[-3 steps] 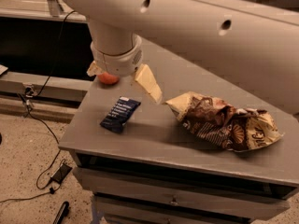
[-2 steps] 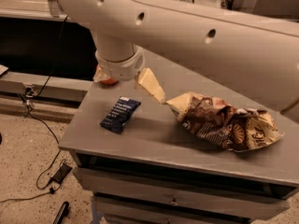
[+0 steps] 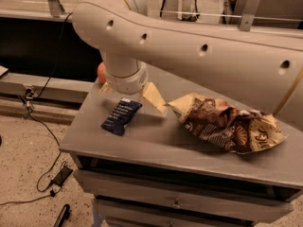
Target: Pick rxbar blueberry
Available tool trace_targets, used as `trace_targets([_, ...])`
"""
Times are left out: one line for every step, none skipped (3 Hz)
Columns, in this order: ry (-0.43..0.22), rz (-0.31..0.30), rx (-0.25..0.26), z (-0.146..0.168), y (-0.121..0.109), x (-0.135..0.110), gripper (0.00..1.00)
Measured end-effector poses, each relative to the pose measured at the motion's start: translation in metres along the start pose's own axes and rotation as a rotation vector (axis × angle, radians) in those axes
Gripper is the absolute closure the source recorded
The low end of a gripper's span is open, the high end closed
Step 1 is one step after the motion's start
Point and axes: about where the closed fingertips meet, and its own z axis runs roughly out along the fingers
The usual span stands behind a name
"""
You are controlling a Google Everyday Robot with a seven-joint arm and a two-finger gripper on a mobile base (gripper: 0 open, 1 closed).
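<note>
The rxbar blueberry (image 3: 121,116), a flat dark navy bar with pale lettering, lies on the grey table (image 3: 156,145) near its left front. My gripper (image 3: 130,93) hangs from the thick white arm just behind the bar, low over the table. Its pale fingers (image 3: 154,97) are spread apart, one on each side of the wrist, with nothing between them. The gripper is not touching the bar. A red apple (image 3: 101,73) shows partly behind the wrist at the table's back left.
A crumpled brown-and-tan chip bag (image 3: 222,124) lies on the right half of the table. The white arm spans the upper view. Drawers sit below the tabletop. Cables and a small black device (image 3: 61,175) lie on the floor at left.
The wrist and gripper have come down and slightly forward toward the bar. The arm now covers more of the apple. The bar and chip bag have not moved.
</note>
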Motion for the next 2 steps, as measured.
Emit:
trace_targets([-0.022, -0.011, -0.009, 0.0129, 0.0, -0.0054, 0.18])
trace_targets([-0.031, -0.024, -0.021, 0.0159, -0.0015, -0.0107, 0.41])
